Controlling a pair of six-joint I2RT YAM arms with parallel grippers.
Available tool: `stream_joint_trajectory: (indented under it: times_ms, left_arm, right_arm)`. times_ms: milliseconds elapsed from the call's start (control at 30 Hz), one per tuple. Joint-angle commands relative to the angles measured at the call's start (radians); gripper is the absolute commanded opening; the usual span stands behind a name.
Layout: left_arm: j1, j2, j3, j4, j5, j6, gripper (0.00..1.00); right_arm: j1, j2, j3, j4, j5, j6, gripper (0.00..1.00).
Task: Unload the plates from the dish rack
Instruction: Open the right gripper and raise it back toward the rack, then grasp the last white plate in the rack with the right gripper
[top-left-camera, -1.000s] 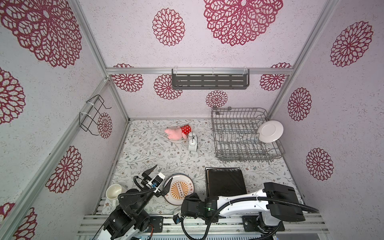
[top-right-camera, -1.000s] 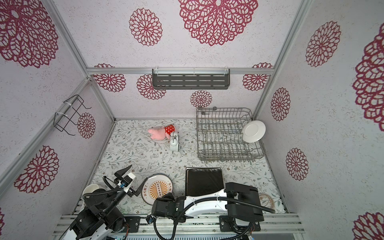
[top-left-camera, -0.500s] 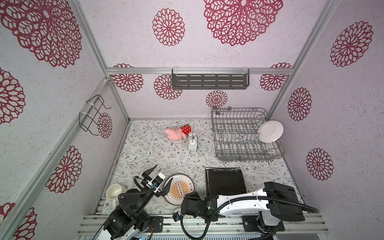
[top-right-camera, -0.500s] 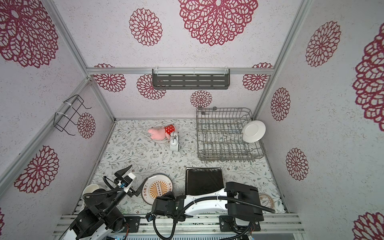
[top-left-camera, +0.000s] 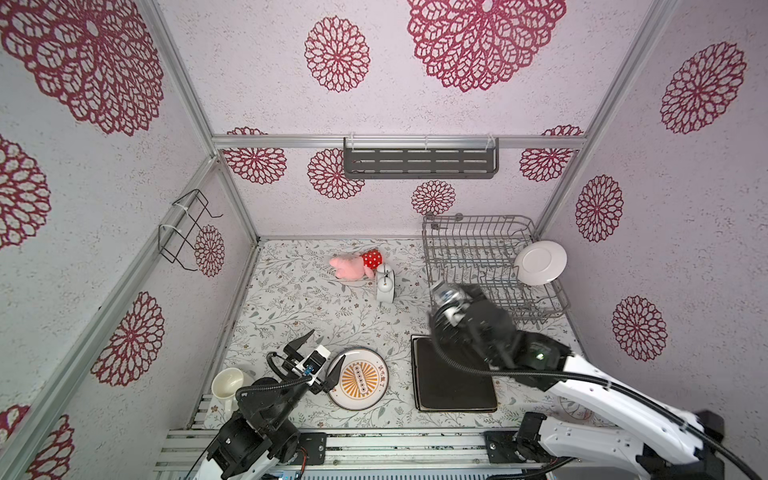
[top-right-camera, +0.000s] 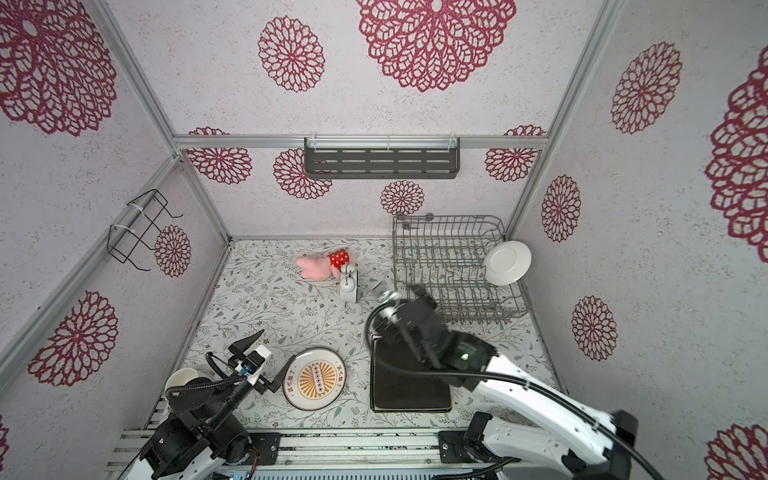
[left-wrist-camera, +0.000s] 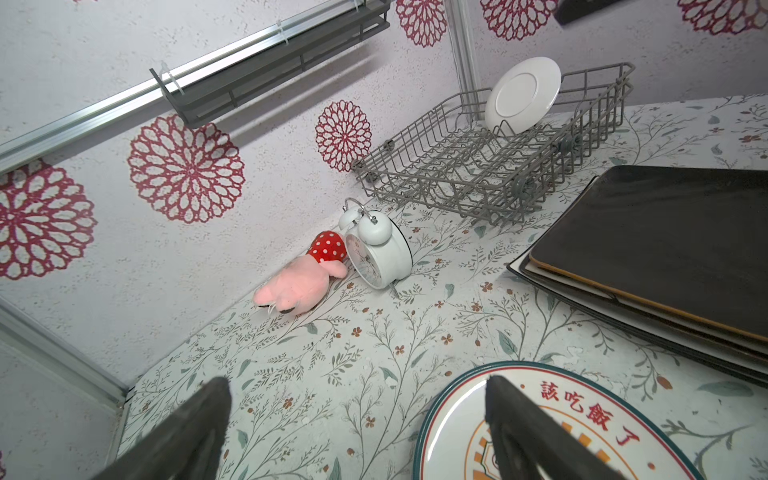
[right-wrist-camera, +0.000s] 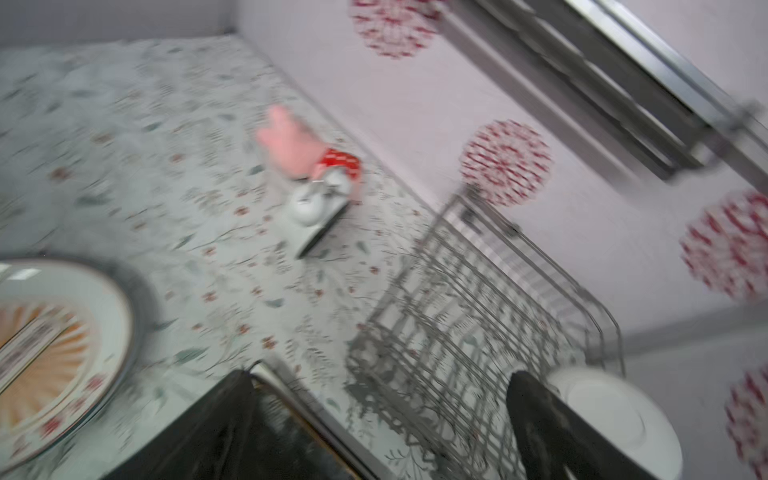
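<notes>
The grey wire dish rack (top-left-camera: 490, 270) (top-right-camera: 453, 266) stands at the back right. One plain white round plate (top-left-camera: 540, 262) (left-wrist-camera: 523, 93) stands upright at its right side. A round printed plate (top-left-camera: 358, 378) (top-right-camera: 315, 377) lies flat on the table at the front. A stack of dark square plates (top-left-camera: 453, 382) (left-wrist-camera: 665, 237) lies to its right. My left gripper (left-wrist-camera: 356, 382) (top-left-camera: 326, 351) hangs open at the printed plate's left rim, holding nothing. My right gripper (right-wrist-camera: 382, 374) is open and empty, between the dark stack and the rack's front left corner. That view is blurred.
A pink plush toy (top-left-camera: 353, 266) and a white alarm clock (top-left-camera: 384, 282) sit mid-back, left of the rack. A white mug (top-left-camera: 227, 382) stands at the front left corner. On the walls hang a grey slotted shelf (top-left-camera: 419, 160) and a black wire holder (top-left-camera: 183, 228).
My right arm has swung from the front edge beside the printed plate up and right toward the rack, and its jaws have opened wide. The left arm has not moved.
</notes>
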Motion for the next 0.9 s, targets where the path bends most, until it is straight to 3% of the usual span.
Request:
stream_joint_trajectory:
  times_ms: [0, 100, 167, 233, 300, 467, 867]
  left_arm:
    - [-0.004, -0.010, 0.004, 0.014, -0.008, 0.006, 0.97]
    - [-0.004, -0.010, 0.004, 0.013, -0.010, 0.003, 0.97]
    - [-0.002, -0.010, 0.003, 0.013, -0.011, 0.002, 0.97]
    - [0.000, -0.009, 0.006, 0.013, -0.010, -0.008, 0.97]
    - [0.006, -0.008, 0.009, 0.013, -0.014, -0.016, 0.97]
    - [0.012, -0.001, 0.010, 0.010, -0.017, -0.017, 0.98]
    - [0.035, 0.029, 0.004, 0.000, 0.007, 0.000, 0.97]
  right_arm:
    - [-0.350, -0.114, -0.076, -0.009, -0.256, 0.217, 0.98]
    - [-0.712, -0.061, -0.071, -0.005, -0.539, 0.304, 0.95]
    - [-0.890, 0.016, -0.058, 0.026, -0.721, 0.365, 0.91]
    - [-1.014, 0.108, -0.038, 0.079, -0.870, 0.421, 0.88]
    - [-1.090, 0.212, 0.011, 0.110, -0.948, 0.456, 0.86]
    - [-1.173, 0.400, 0.138, 0.139, -0.961, 0.505, 0.82]
    - [-1.254, 0.666, 0.324, 0.070, -0.871, 0.419, 0.82]
